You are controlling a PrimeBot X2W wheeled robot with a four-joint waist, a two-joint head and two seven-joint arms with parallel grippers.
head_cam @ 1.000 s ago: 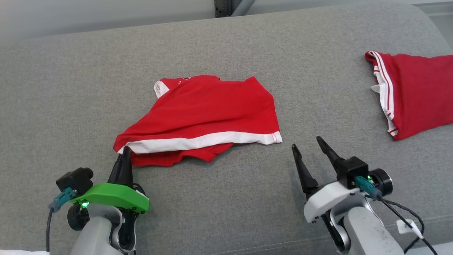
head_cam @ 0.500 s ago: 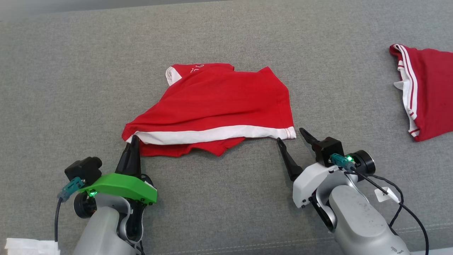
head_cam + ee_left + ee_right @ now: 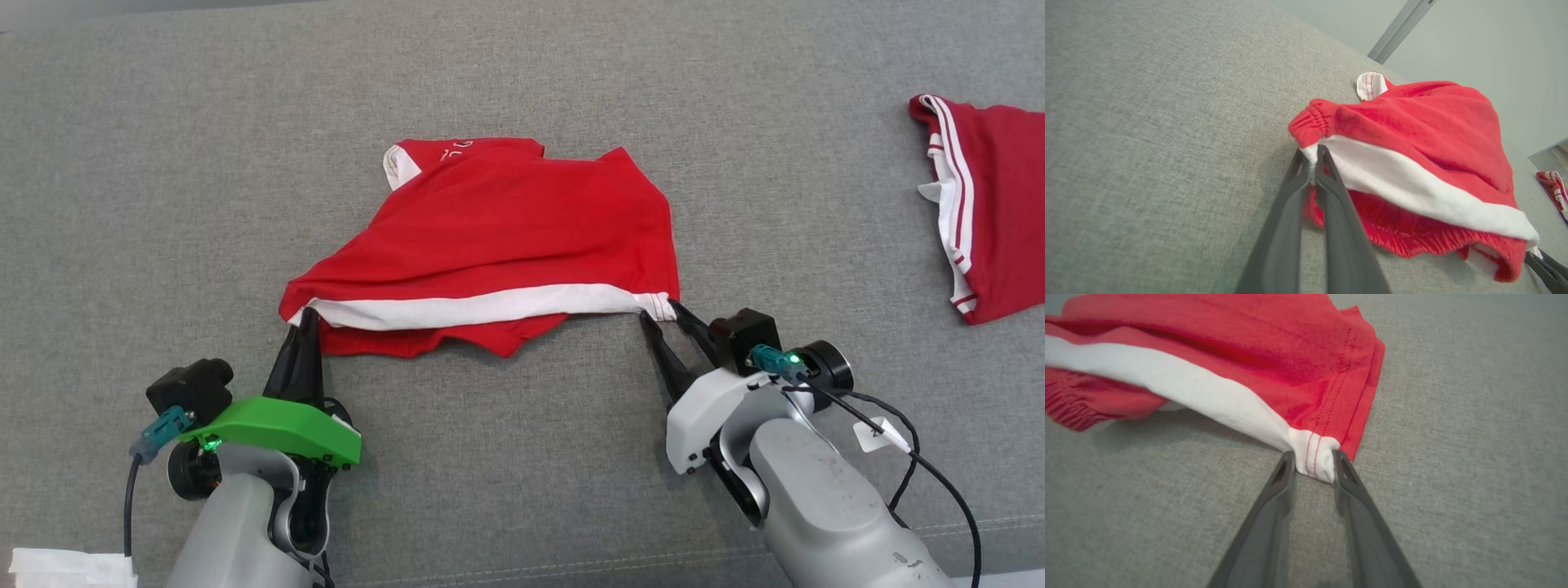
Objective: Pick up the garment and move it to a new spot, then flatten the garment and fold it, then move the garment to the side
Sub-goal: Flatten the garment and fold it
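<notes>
grey cushion (image 3: 522, 82), red garment (image 3: 506, 237) lying left-right; left jaws pinch one end and right jaws are closing on the other.

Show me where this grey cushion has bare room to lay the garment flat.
Widest free patch: the grey fabric surface left of the red garment with a white band. A second strip lies between it and the other red striped garment far right. Crowded along the near side, where the left end effector grips one corner and the right end effector is closing on another.
</notes>
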